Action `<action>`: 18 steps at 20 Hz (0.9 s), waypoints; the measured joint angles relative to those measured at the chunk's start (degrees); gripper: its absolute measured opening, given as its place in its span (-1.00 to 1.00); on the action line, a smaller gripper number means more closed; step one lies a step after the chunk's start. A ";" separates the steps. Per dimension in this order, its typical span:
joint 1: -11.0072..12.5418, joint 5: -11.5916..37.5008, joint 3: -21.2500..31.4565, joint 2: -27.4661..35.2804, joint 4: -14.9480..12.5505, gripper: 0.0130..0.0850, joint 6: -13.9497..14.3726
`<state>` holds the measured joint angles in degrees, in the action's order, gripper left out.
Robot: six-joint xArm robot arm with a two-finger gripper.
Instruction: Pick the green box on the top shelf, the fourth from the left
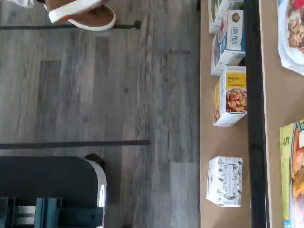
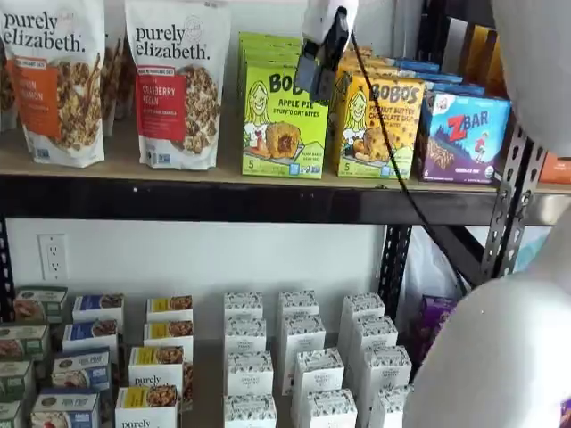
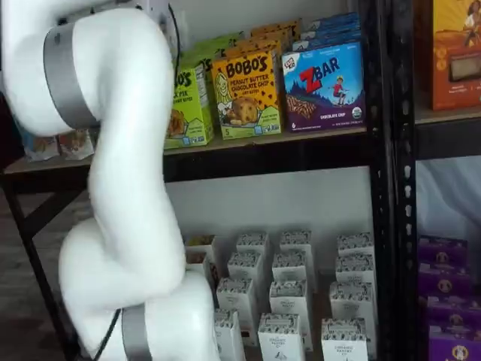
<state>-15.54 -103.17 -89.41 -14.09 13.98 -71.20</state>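
Observation:
The green box (image 2: 282, 120) stands upright at the front of the top shelf (image 2: 178, 201), marked "BOBO'S Apple Pie", with more green boxes behind it. In a shelf view my gripper (image 2: 318, 61) hangs from above in front of the box's upper right corner. Its black fingers show side-on, so no gap can be made out. It holds nothing. In a shelf view my white arm hides the left part of the green box (image 3: 189, 105). The wrist view shows a lime-green edge of the box (image 1: 289, 175) beyond the shelf's black beam (image 1: 254, 118).
An orange-yellow Bobo's box (image 2: 376, 125) and a blue ZBar box (image 2: 462, 135) stand right of the green box; a granola bag (image 2: 178, 85) stands left. Several small boxes (image 2: 299, 357) fill the lower shelf. My arm (image 3: 120, 188) blocks much of a shelf view.

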 joint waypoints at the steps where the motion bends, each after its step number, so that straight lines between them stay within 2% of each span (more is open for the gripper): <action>1: 0.01 0.42 0.06 -0.08 0.01 1.00 -0.02; 7: 0.65 0.46 -2.10 1.07 1.00 1.00 -0.25; 10: 1.12 1.99 -1.67 0.72 2.23 1.00 -0.50; 14: 2.10 6.86 0.68 -1.03 5.08 1.00 -1.14; 18: 2.47 11.61 2.74 -2.49 6.34 1.00 -1.46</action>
<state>-13.07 -91.56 -86.67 -16.58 20.32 -72.66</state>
